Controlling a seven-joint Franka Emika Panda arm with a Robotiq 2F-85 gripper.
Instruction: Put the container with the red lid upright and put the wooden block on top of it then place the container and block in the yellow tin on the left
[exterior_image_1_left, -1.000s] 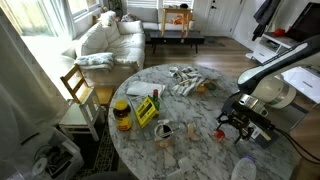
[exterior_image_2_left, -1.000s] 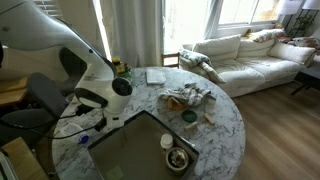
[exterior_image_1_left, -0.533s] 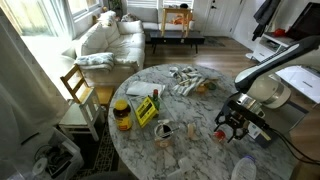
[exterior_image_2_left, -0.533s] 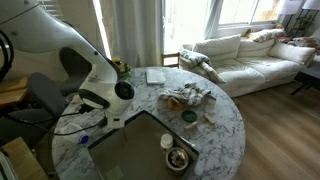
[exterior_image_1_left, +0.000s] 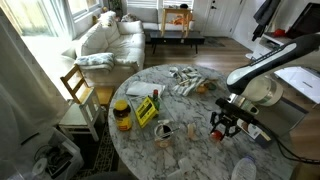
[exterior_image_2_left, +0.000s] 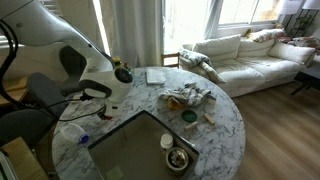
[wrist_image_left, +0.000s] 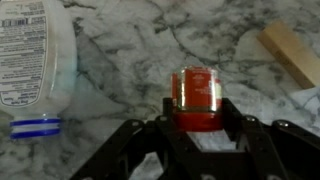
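Observation:
In the wrist view the container with the red lid (wrist_image_left: 195, 92) sits between my gripper's (wrist_image_left: 197, 116) black fingers (wrist_image_left: 228, 118), its red end nearest the camera. The jaws press against both its sides. It rests on the marble table (wrist_image_left: 130, 40). The wooden block (wrist_image_left: 292, 52) lies on the marble at the upper right, apart from the gripper. In an exterior view the gripper (exterior_image_1_left: 222, 127) hangs low over the table's right part, and the yellow tin (exterior_image_1_left: 146, 110) lies far to its left.
A white plastic bottle (wrist_image_left: 35, 60) lies close on the left of the gripper. A dark jar with a yellow lid (exterior_image_1_left: 122, 114) stands beside the tin. Crumpled cloth (exterior_image_1_left: 187, 80) lies at the table's back. A dark tray (exterior_image_2_left: 140, 145) and a small bowl (exterior_image_2_left: 178, 158) are near the front.
The jaws have drawn in from wide open onto the container's sides. The arm has shifted slightly left over the table.

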